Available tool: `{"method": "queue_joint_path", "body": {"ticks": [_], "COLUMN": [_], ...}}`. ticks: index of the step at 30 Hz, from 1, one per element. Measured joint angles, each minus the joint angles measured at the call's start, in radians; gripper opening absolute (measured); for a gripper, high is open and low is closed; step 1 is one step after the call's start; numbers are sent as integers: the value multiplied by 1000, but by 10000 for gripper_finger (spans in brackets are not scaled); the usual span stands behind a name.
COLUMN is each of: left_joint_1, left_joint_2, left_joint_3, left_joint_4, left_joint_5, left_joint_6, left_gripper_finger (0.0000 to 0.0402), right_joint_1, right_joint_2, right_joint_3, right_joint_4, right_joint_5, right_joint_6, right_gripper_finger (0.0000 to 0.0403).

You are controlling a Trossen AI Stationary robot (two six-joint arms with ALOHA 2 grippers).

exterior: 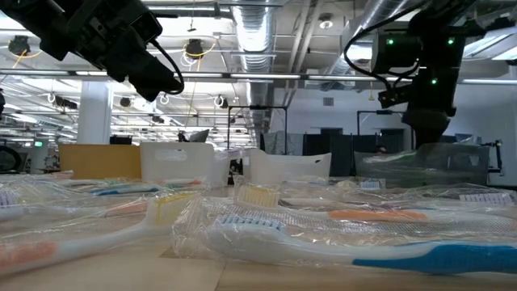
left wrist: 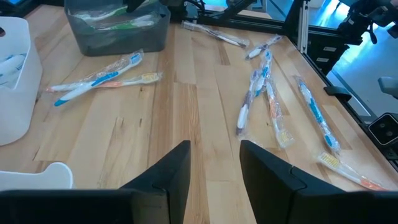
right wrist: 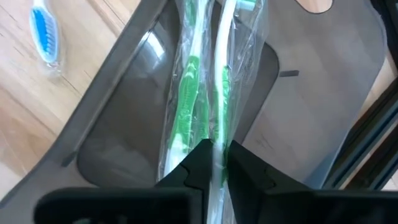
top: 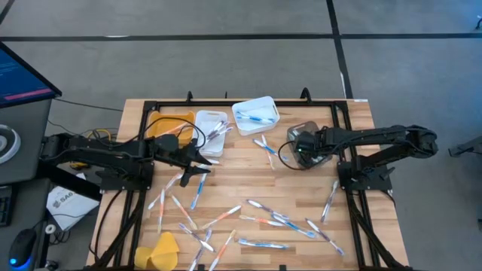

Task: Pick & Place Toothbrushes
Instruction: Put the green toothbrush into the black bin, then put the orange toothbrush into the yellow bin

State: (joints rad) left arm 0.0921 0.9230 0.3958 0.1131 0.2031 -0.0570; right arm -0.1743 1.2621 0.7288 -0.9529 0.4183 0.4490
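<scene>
Gripping green toothbrushes (right wrist: 194, 87), right gripper (right wrist: 217, 163), no readable labels

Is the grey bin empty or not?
Not empty: wrapped green toothbrushes hang into the grey bin, pinched by the right claw.

No text, label or number can be read on the table.

- Bins: four — one orange (top: 167, 123), two white (top: 211, 129) (top: 256, 114), one clear grey (top: 307, 147).
- Toothbrushes (top: 263, 221): around two dozen, wrapped; exact count unclear.
- Yellow lump (top: 161, 251): one.
- Grippers: two.
</scene>
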Motion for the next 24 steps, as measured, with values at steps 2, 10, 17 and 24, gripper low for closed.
{"method": "queue_joint_path", "body": {"ticks": [2,10,17,24], "left_joint_1": [0,0,0,-13], "left_joint_2": [0,0,0,0], "left_joint_3": [0,0,0,0], "left_joint_4": [0,0,0,1], "left_joint_5": [0,0,0,0], "left_joint_6": [0,0,26,17], "left_gripper_finger": [131,131,131,131], "right_joint_1": [3,4,4,4], "right_joint_2": [0,0,0,0], "right_joint_3": [0,0,0,32], "right_joint_4": [1,26,27,26], "right_joint_5": [0,-7,-6,2], "right_joint_6": [17,47,48,-36], "right_gripper_finger": [50,85,162,234]}}
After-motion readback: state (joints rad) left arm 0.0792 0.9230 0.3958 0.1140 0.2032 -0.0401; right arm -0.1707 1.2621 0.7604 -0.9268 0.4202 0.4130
